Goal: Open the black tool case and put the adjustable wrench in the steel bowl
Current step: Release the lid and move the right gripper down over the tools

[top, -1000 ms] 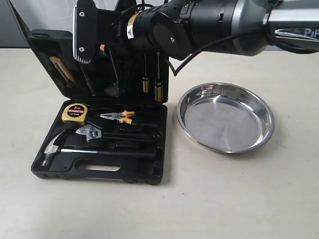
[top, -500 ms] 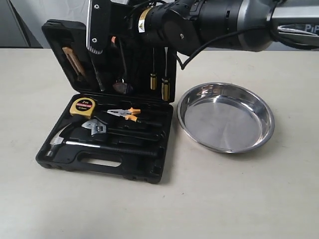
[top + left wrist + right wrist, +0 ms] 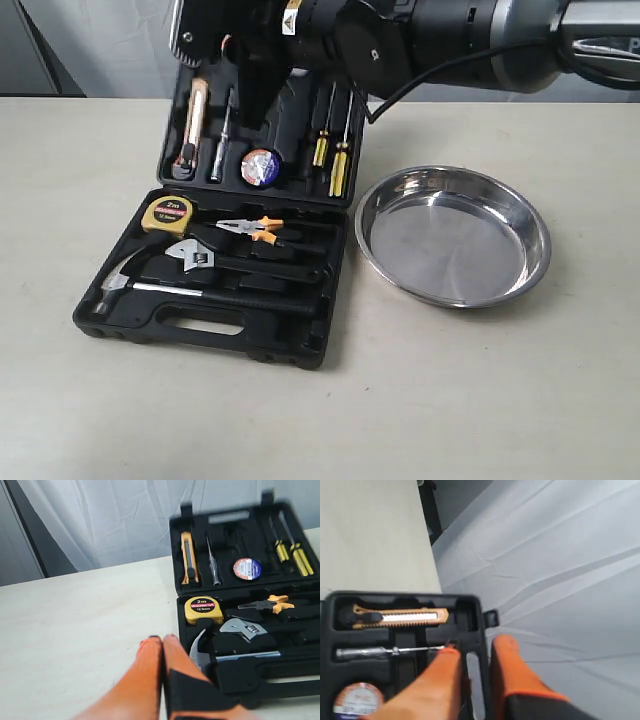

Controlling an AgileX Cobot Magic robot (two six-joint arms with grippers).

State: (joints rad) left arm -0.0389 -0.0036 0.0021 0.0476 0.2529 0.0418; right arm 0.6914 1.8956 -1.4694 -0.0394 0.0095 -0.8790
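The black tool case [image 3: 200, 338] lies open on the table with its lid [image 3: 290, 130] leaning back past upright. My right gripper [image 3: 477, 645] is clamped on the lid's top edge [image 3: 470, 610] at the handle slot, one orange finger on each side. The adjustable wrench [image 3: 190, 257] rests in the base tray between the pliers and the hammer, and shows too in the left wrist view [image 3: 245, 629]. Right of the case sits the steel bowl [image 3: 452, 236], with nothing in it. My left gripper [image 3: 162, 639] is shut and empty, above the table some way short of the case.
The tray also holds a yellow tape measure [image 3: 170, 214], orange-handled pliers [image 3: 250, 229] and a claw hammer [image 3: 115, 283]. A knife, tape roll and screwdrivers [image 3: 335, 150] sit in the lid. The right arm [image 3: 420, 35] spans above the case's back edge.
The lid has swung from near upright to leaning back, showing its tools. The case shifted slightly right, and the right arm moved up and right with the lid.
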